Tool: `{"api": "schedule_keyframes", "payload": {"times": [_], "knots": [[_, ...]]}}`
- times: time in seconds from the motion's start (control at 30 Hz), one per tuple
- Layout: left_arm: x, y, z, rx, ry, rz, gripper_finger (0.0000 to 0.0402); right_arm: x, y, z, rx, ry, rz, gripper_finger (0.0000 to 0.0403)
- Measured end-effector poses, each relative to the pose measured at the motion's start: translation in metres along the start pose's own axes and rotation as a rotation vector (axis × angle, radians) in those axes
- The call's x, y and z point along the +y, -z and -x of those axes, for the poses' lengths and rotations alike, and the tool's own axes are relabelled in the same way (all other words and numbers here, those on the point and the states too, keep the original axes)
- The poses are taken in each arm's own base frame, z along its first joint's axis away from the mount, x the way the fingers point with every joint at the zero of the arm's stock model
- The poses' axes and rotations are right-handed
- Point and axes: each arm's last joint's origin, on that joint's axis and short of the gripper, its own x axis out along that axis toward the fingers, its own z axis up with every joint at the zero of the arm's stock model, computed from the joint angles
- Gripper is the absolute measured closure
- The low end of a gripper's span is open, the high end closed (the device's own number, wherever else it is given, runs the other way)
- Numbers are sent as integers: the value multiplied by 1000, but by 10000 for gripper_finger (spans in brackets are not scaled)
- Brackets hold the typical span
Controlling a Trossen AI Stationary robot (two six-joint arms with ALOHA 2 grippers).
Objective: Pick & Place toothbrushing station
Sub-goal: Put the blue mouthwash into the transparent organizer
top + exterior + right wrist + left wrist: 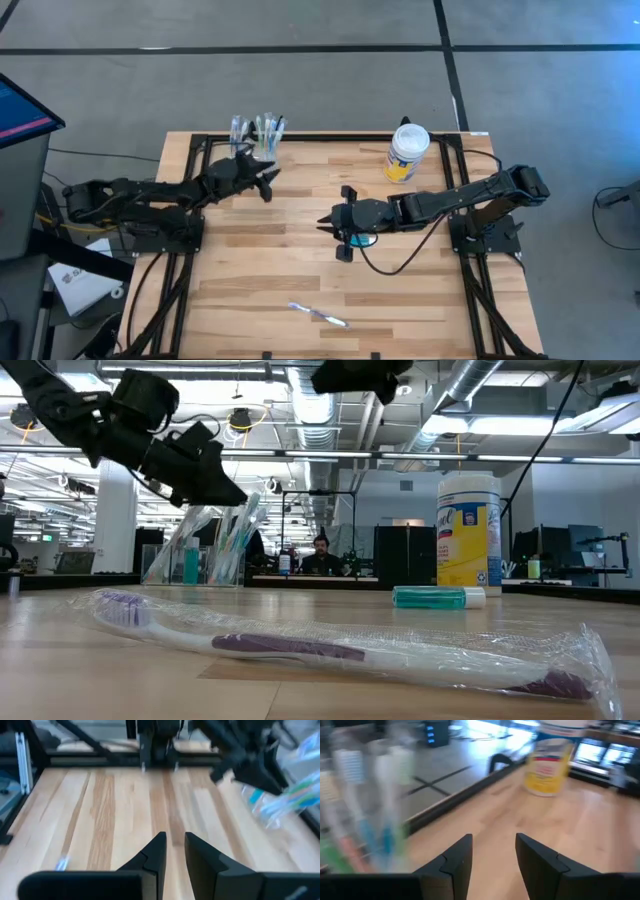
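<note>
I see the clear cup (258,140) of toothbrushes (232,540) at the table's (300,250) far edge, my left gripper (268,180) just beside it, fingers apart, empty. My right gripper (338,228) hovers mid-table over the teal tube (438,597), fingers narrowly apart, holding nothing. A wrapped purple toothbrush (330,650) lies near the front edge. The yellow-labelled wipes canister's (407,152) writing is unreadable.

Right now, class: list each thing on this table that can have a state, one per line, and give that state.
Clear cup: upright, holding toothbrushes.
Wrapped toothbrush: lying flat near the front edge.
Teal tube: lying on its side.
Yellow-label jar: upright, lid on.
Left gripper: open, empty, beside the cup.
Right gripper: slightly parted, empty, mid-table.
</note>
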Motion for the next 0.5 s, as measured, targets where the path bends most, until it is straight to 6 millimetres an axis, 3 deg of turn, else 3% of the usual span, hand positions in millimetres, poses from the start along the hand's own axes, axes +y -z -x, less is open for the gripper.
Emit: {"api": "schedule_keyframes", "payload": {"times": [0.5], "knots": [[-54, 9, 19, 15, 271, -98, 266, 24, 22, 10, 189, -58, -11, 342]]}}
